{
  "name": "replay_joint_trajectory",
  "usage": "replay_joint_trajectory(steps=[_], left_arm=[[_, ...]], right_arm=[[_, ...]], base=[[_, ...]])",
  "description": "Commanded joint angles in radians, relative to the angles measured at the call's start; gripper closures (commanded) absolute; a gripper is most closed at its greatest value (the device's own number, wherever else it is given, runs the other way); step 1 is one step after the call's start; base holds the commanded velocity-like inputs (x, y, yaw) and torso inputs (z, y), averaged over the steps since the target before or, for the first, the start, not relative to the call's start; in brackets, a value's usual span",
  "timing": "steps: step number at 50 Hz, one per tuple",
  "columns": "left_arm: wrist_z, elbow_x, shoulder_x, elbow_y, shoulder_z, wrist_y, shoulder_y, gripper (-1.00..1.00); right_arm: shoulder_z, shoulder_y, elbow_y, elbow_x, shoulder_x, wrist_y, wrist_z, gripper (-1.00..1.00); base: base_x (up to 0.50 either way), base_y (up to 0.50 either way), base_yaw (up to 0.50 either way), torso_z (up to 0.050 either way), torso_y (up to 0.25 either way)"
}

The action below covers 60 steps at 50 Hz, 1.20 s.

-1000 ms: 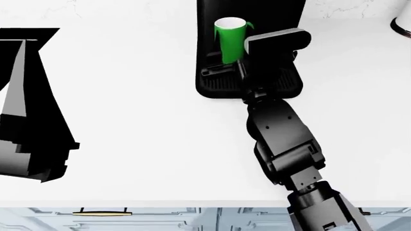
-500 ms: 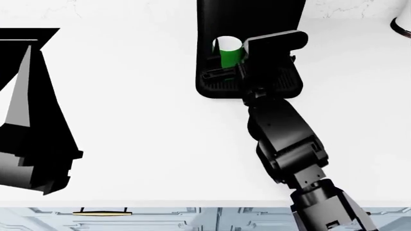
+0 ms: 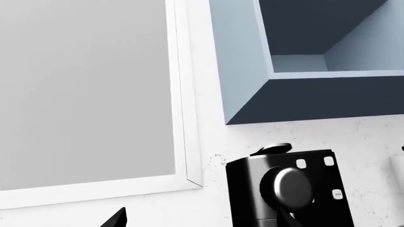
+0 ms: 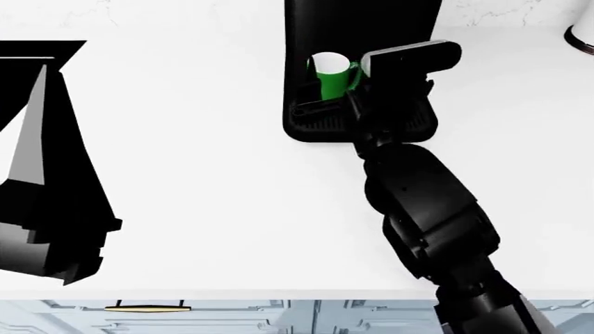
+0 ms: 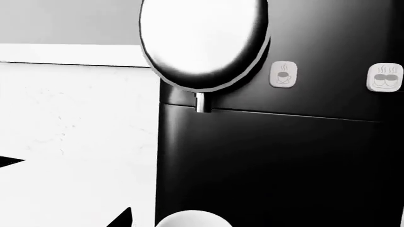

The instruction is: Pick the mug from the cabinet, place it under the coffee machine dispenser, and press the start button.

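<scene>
White countertop (image 4: 204, 181) is filling most of the head view, with pale blue cabinet fronts (image 4: 232, 316) running along its near edge and a white cylinder with a dark ring (image 4: 582, 33) peeking in at the far right. A tall black coffee machine (image 4: 362, 21) is standing at the back, its ribbed drip tray (image 4: 316, 125) reaching toward the camera. The mug (image 4: 332, 76) is standing upright on that tray, green with a white inside. The right gripper (image 4: 348, 97) is sitting right against the mug's near side, but the wrist block is hiding the fingers, so I cannot tell how far apart they are or whether they are gripping it. The right arm (image 4: 427, 209) is stretching forward from the lower right, across the counter to the tray. A large black shape, the left arm (image 4: 46, 174), is looming at the left, well away from the machine.

From the left wrist view, a grey panel with a white frame (image 3: 88, 90) and an open blue wall cabinet (image 3: 303, 61) are showing above the machine; the dark tips of both fingers are showing at the bottom edge.

From the right wrist view, the coffee machine dispenser (image 5: 205, 45) is gleaming silver against the black front, its small nozzle (image 5: 202, 102) pointing down, with two cup-marked buttons (image 5: 283, 74) beside it. The mug's white rim (image 5: 192, 220) is showing directly beneath the nozzle.
</scene>
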Motion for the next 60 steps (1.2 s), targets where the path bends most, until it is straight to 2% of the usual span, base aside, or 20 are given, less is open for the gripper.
replay_joint_trajectory(steps=[1, 10, 21, 36, 53, 60], left_arm=[[-0.011, 0.005, -0.011, -0.003, 0.015, 0.01, -0.007, -1.0], [-0.039, -0.045, -0.009, -0.024, 0.022, -0.003, -0.027, -1.0], [-0.056, -0.1, -0.005, -0.031, 0.026, -0.025, -0.07, -1.0], [-0.098, -0.116, -0.006, -0.051, -0.018, 0.023, -0.064, -1.0], [-0.099, -0.126, -0.014, -0.04, -0.02, 0.036, -0.052, -1.0], [-0.115, -0.169, -0.009, -0.04, 0.004, -0.01, -0.096, -1.0]], right_arm=[[0.011, -0.03, -0.174, 0.048, 0.054, 0.086, 0.035, -1.0], [0.074, -0.067, -0.502, 0.188, 0.181, 0.307, 0.127, -1.0], [0.201, -0.06, -0.73, 0.382, 0.286, 0.485, 0.226, -1.0], [0.254, -0.094, -0.766, 0.435, 0.328, 0.501, 0.252, -1.0], [0.282, -0.095, -0.789, 0.471, 0.345, 0.515, 0.278, -1.0], [0.282, -0.076, -0.792, 0.494, 0.344, 0.528, 0.279, -1.0]], base=[[0.0, 0.0, 0.0, 0.0, 0.0], [0.0, 0.0, 0.0, 0.0, 0.0], [0.0, 0.0, 0.0, 0.0, 0.0], [0.0, 0.0, 0.0, 0.0, 0.0], [0.0, 0.0, 0.0, -0.028, 0.245], [0.0, 0.0, 0.0, 0.0, 0.0]])
